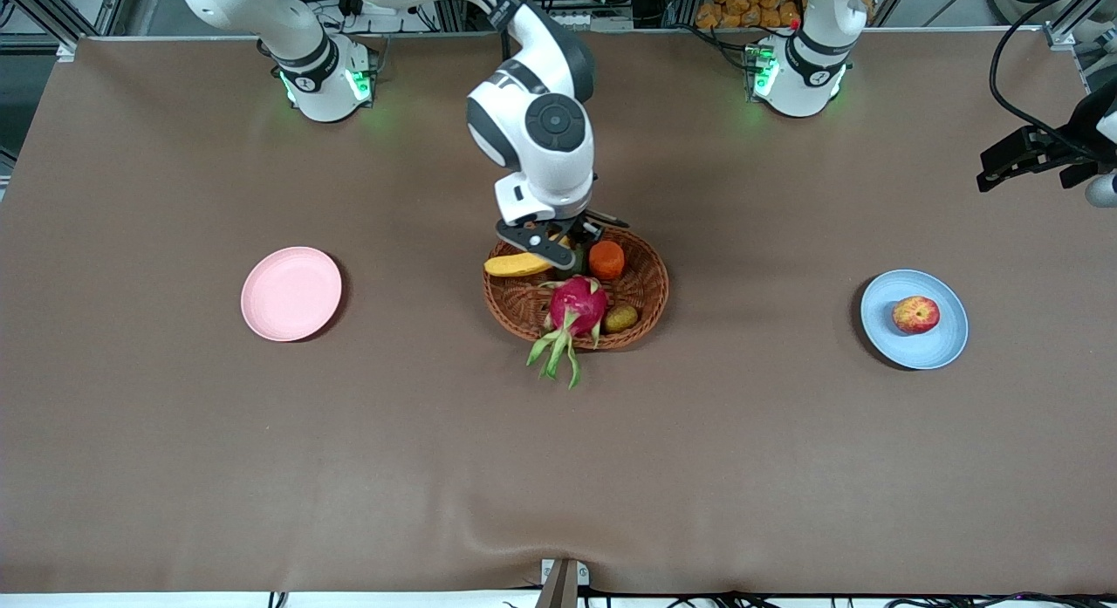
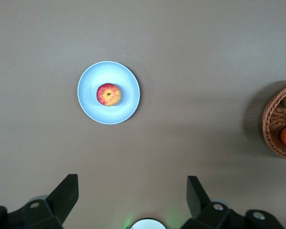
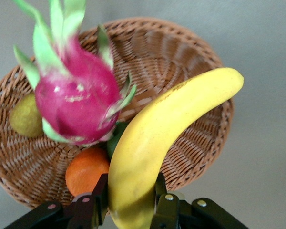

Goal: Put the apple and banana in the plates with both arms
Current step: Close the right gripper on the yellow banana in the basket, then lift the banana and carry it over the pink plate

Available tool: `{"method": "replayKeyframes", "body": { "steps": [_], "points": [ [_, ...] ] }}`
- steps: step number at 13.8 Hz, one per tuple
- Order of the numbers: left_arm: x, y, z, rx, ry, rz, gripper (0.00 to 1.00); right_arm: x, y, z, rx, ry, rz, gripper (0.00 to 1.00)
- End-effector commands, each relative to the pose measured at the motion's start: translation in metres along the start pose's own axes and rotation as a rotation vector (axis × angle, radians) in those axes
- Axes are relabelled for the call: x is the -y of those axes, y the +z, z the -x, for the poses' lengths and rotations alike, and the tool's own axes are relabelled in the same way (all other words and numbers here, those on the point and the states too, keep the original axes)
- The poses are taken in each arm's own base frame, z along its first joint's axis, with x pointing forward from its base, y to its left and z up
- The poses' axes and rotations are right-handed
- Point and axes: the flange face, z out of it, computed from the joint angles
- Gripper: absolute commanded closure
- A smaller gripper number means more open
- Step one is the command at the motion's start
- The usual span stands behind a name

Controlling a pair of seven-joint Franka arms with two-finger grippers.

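yellow banana (image 3: 157,138) sits pinched at one end in the right gripper (image 3: 128,202) just over the woven basket (image 1: 646,281), bound for the empty pink plate (image 1: 291,293), while the left gripper (image 2: 131,198) waits wide open, empty, apple (image 1: 915,314) resting on the blue plate (image 1: 947,342).

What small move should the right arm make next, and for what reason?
Probably carry the banana toward the pink plate: the right gripper has its jaws shut on it, the apple already lies on the blue plate, and the pink plate has nothing on it.
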Motion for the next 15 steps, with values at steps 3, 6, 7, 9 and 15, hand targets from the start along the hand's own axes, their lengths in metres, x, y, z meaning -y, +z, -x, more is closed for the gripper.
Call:
{"method": "replayKeyframes", "body": {
  "steps": [3, 6, 7, 9, 15],
  "points": [
    [0.000, -0.003, 0.003, 0.004, 0.024, 0.016, 0.00, -0.039, -0.039, -0.055, 0.063, -0.023, 0.055, 0.98],
    [-0.001, -0.003, 0.003, 0.006, 0.024, 0.017, 0.00, -0.054, -0.039, -0.079, 0.071, -0.020, 0.085, 0.98],
    [-0.001, -0.002, 0.003, 0.009, 0.027, 0.017, 0.00, -0.061, -0.036, -0.093, 0.074, 0.002, 0.091, 0.98],
    [0.001, -0.003, 0.002, 0.006, 0.030, 0.016, 0.00, -0.070, -0.033, -0.110, 0.083, 0.029, 0.100, 0.98],
    [-0.004, -0.007, -0.002, -0.004, 0.042, 0.012, 0.00, -0.095, -0.018, -0.140, 0.080, 0.023, 0.159, 0.97]
  ]
}}
